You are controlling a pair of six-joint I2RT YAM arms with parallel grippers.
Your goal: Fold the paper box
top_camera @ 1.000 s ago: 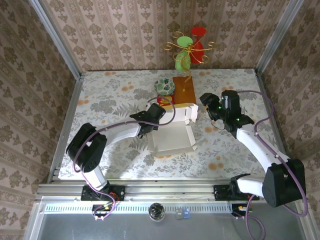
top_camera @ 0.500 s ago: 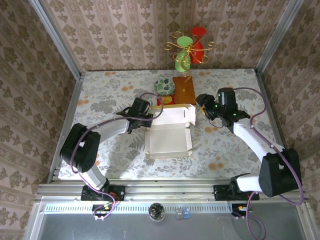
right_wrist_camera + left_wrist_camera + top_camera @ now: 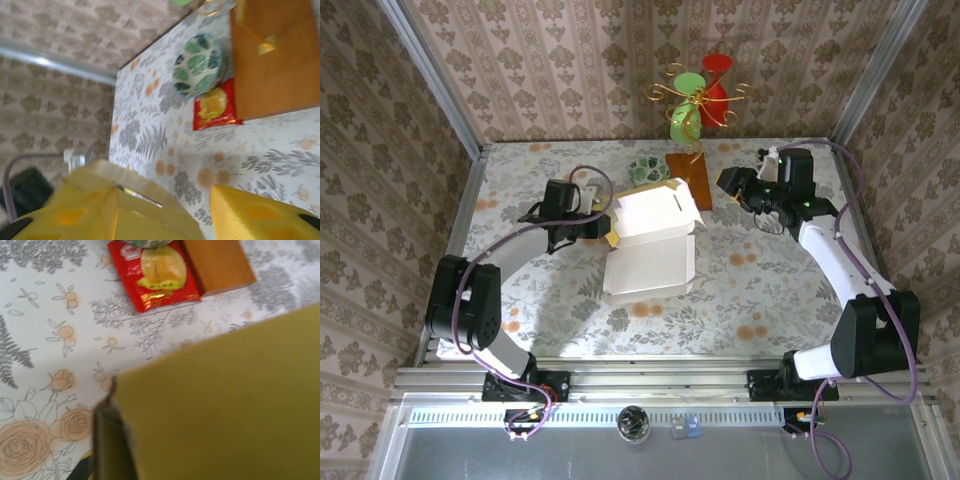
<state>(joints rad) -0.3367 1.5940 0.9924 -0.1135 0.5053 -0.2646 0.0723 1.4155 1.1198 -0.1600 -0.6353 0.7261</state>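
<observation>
Noted paper box [image 3: 225,405] as thin card: matt yellow outside, plain white inside. Logged red packet [image 3: 159,274] as glossy, crinkled film. Recorded board [image 3: 220,260] as smooth, wood-toned, low sheen. Found bowl [image 3: 198,66] glazed, shiny. Marked tabletop [image 3: 45,340] as printed floral covering, matt.

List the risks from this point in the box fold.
1. The left claw pinches the paper box at one edge alone; the thin card might crease wrongly or slip out.
2. The right claw stands open, off the box, so its right side is unsteadied and may sag.
3. The far flap sits near the red packet and bowl; it may nudge them.
</observation>
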